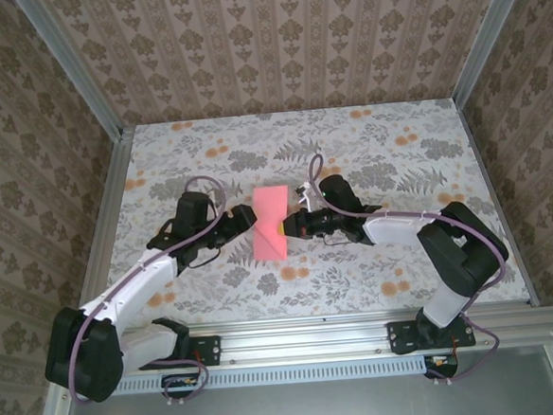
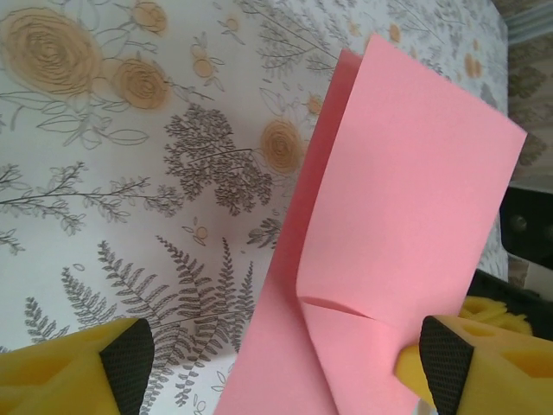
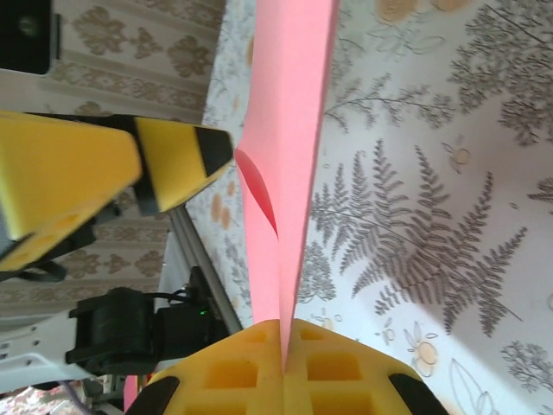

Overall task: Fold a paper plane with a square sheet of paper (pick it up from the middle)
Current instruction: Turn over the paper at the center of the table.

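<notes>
**Half-folded sheet held in a one-sided pinch at mid-table**

The right gripper (image 1: 284, 228) clamps the square sheet of paper (image 1: 270, 222) at the centre of the floral tablecloth (image 1: 377, 153). Its yellow fingers are pressed flat together on the sheet's near edge, as its own wrist camera shows. The salmon-pink sheet is doubled over into a narrow rectangle and rises edge-on from that pinch, its two layers parting slightly partway up. The left gripper (image 2: 289, 372) stands with its jaws wide and grips nothing. In its wrist view one black pad (image 2: 130, 359) sits well off to the side over the cloth, while the other is just beside the sheet's lower corner. The upper flap lifts away from the lower layer there, and a short wrinkle shows where they meet.

The work appears to be at the first corner fold, past the centre fold, with the halves brought together but the crease not yet pressed sharp. The next move probably calls for the free left gripper to close on the folded edge and firm the crease, or to take another corner for the nose folds, while the right holds the layers aligned. Whether the edges match exactly cannot be told.
</notes>
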Available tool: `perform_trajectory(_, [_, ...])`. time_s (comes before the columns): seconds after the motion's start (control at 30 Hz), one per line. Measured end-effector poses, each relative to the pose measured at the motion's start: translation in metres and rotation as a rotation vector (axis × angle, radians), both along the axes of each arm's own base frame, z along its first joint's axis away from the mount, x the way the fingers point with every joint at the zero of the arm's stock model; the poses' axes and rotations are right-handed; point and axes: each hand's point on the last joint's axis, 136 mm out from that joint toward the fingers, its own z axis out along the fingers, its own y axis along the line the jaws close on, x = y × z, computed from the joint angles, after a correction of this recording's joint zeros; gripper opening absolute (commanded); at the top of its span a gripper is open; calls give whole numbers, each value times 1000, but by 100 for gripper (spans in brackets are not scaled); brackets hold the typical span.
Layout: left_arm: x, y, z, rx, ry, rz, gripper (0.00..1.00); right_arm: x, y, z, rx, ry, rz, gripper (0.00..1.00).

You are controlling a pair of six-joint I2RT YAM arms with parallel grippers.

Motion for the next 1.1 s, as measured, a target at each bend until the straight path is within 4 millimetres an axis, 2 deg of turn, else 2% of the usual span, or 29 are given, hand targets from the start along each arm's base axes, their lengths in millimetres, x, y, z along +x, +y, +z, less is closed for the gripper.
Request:
perform_trajectory(0.27, [2, -17, 16, -103, -52, -155, 85, -2, 3, 45, 99, -61, 48, 0])
perform_trajectory(0.5, [5, -25, 44, -206, -135, -241, 81, -2, 4, 82, 169, -115, 86, 0])
perform_trajectory(0.6, [3, -30, 57, -239, -173, -287, 75, -3, 5, 87, 181, -114, 98, 0])
perform_trajectory(0.77, [5, -35, 77, -266, -229, -325, 70, -2, 5, 91, 191, -113, 108, 0])
perform_trajectory(1.1, [-4, -36, 95, -295, -279, -370, 49, 7, -5, 92, 194, -111, 83, 0])
